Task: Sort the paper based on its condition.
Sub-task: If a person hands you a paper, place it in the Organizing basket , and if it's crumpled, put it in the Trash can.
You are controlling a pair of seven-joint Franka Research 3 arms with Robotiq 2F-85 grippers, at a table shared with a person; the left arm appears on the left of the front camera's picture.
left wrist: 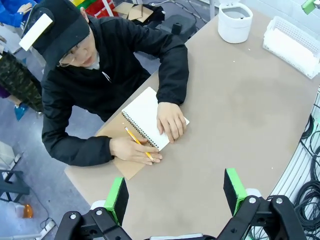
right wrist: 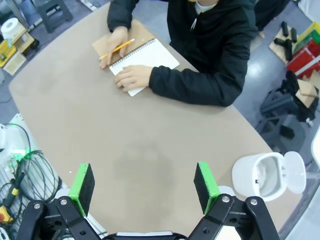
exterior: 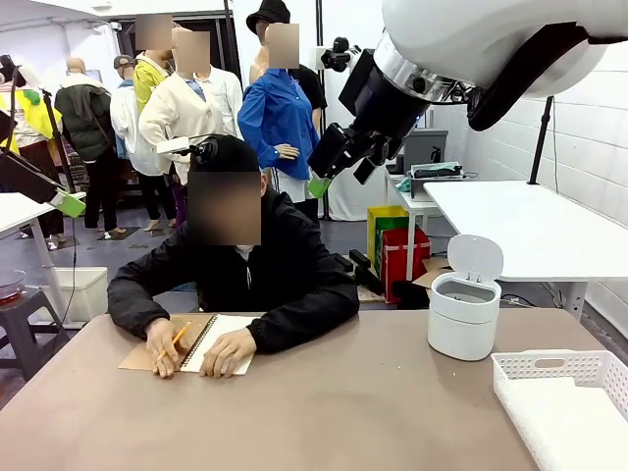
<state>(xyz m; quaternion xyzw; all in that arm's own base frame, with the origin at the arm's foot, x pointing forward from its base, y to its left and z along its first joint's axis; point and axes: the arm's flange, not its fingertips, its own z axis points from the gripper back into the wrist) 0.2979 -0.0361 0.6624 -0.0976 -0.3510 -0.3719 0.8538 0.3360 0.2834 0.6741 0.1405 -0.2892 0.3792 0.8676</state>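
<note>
Left claw [left wrist: 176, 195] released, spread wide, empty, high over counter [left wrist: 240, 115]. Right claw [right wrist: 143, 187] also released and empty above counter middle. Far-left edge: person's hand [left wrist: 171, 120] flat on spiral notebook [left wrist: 145, 112], other hand [left wrist: 132, 150] holding pencil [left wrist: 137, 142]. Far-right edge: open-lidded white bin [left wrist: 235, 22]. Right edge: white basket [left wrist: 292, 42]; cannot tell whether paper lies inside.

Both arms are raised high, the left gripper [left wrist: 176, 192] and the right gripper [right wrist: 144, 181] each pointing downward, green-padded fingers spread wide with nothing between them, the right arm [exterior: 471, 44] slanting in from above.
</note>
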